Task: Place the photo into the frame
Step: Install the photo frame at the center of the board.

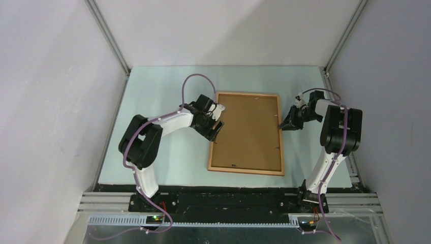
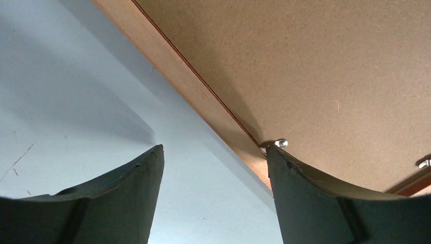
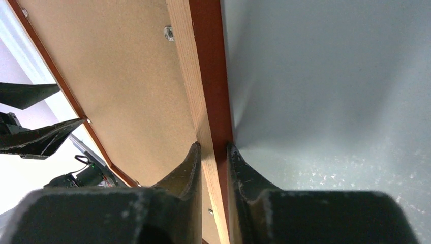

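My left tool (image 1: 217,129) sits at the 9 o'clock edge of the frame (image 1: 246,171), a little toward 10, over the pale bench (image 1: 167,91). Its jaws stand wide apart and hold nothing. In my left wrist view one finger hangs over bare bench outside the frame. The other reaches across the wooden rail to the edge of the board (image 1: 247,132), its tip right beside a small metal clip (image 2: 281,143). I cannot tell whether that tip touches the board.

The frame lies flat in the middle of the bench, back side up, its long sides running from 12 to 6. The plain brown board fills it.

My right tool (image 1: 284,123) is at the frame's 3 o'clock edge, a little toward 2. It grips the frame's rail with narrow jaws: one finger on the inner, board side, the other on the outer, bench side, both against the wood. In my right wrist view the left tool's dark fingers show across the board at 9 o'clock.
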Motion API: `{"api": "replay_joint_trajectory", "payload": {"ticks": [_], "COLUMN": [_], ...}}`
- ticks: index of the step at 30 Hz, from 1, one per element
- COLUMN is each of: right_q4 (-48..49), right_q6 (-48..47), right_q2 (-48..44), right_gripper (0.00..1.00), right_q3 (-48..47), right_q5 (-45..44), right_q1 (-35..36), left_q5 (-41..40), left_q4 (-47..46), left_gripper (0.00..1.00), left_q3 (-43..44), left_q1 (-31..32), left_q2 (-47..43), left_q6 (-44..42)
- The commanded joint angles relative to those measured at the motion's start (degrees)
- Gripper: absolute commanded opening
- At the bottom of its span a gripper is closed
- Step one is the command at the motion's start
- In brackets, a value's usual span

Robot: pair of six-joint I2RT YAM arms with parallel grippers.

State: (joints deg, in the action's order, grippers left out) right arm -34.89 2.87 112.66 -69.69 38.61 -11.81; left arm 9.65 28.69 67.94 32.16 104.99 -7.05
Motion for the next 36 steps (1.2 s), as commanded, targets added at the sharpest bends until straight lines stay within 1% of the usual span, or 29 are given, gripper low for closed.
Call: {"api": "replay_joint_trajectory", "payload": {"ticks": [1,4,6,12,19,25,30,34,36], "right_q4": [1.85,1.83,1.82,2.29,1.74,1.05,0.53,0.40,0.48], "right_q6": [1.48,1.30,1.09,0.27,-1.18,-2.25,-2.67,-2.70,-4.19], "right_q2": [-0.31,-0.81,-1.29,-3.10,-3.90,-3.27,-1.98,-1.77,-1.79], "right_gripper": [0.22,0.32,0.36,0.42,0.46,0.46,0.41,0.35,0.27], "right_q3": [0.08,0.08,0.04,0.08,-1.18,-2.68,-3.81,-4.27,-4.63], "right_q5": [-1.75,-2.06,-2.46,-4.52,-8.33,-12.36,-14.82,-17.72,-19.00], "right_q1": [-2.16,-2.04,-1.81,-0.28,2.91,5.35,6.86,8.70,9.14], "left_q5": [0.52,1.32,1.71,2.36,2.30,2.70,2.91,3.20,3.21], "left_q4": [6.31,6.26,6.26,6.17,6.12,6.17,6.18,6.16,6.16], "left_gripper": [0.80,0.87,0.90,0.96,0.98,0.97,0.97,0.98,0.97], "left_q3": [1.25,1.52,1.68,2.04,1.42,0.76,0.78,0.91,0.85], "left_q1": [-1.89,-2.76,-3.33,-4.71,-5.77,-6.05,-6.26,-6.56,-6.79], "left_q2": [-3.45,-4.06,-4.53,-6.32,-7.83,-7.87,-8.03,-7.96,-7.94], "left_q6": [-0.07,0.21,0.45,0.90,1.12,1.27,1.38,1.43,1.49]}}
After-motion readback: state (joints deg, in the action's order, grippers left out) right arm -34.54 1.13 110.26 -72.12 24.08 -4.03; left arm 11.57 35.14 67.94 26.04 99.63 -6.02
